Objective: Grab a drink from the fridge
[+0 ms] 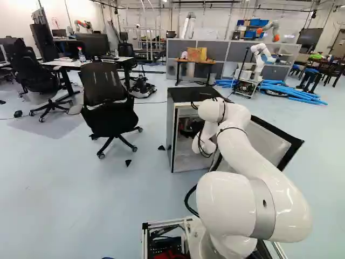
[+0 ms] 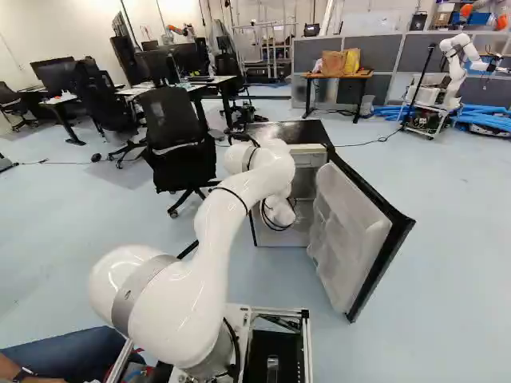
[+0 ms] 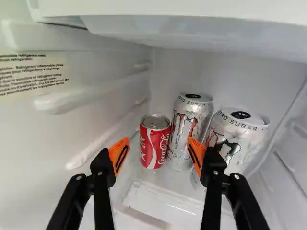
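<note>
White from base to wrist, reached the arm point(image 1: 259, 156) into the fridge point(image 1: 186, 93), with the gripper point(image 1: 188, 127) inside. Held the fingers apart, orange pads point(image 3: 119, 152) facing each other, clamped on neither can nor shelf. Had the red can point(image 3: 154, 143) ahead in the wrist view, upright inside the fridge, lined up with the gap between the pads. Saw a tall silver can point(image 3: 181, 139) just beside, also upright, partly behind one pad. Found another silver can point(image 3: 240, 136) next to that, nearer the gripper, overlapping the tall one in view and lying partly behind the same finger.

Passed under a white shelf point(image 3: 182, 31), alongside a ribbed inner wall point(image 3: 103, 88) with a patch of print. Saw a raised step point(image 3: 160, 203) in the fridge floor, nearer than the cans.

Left the door point(image 2: 347, 231) wide open beside the arm, moulded inner side showing in the right base view. Looked past a black chair point(image 1: 105, 102) at the left of the left base view, then farther off to a wooden table point(image 2: 339, 75) under two bags point(image 2: 334, 62), blue tubes point(image 1: 294, 93) on the floor and another robot point(image 1: 260, 56).
</note>
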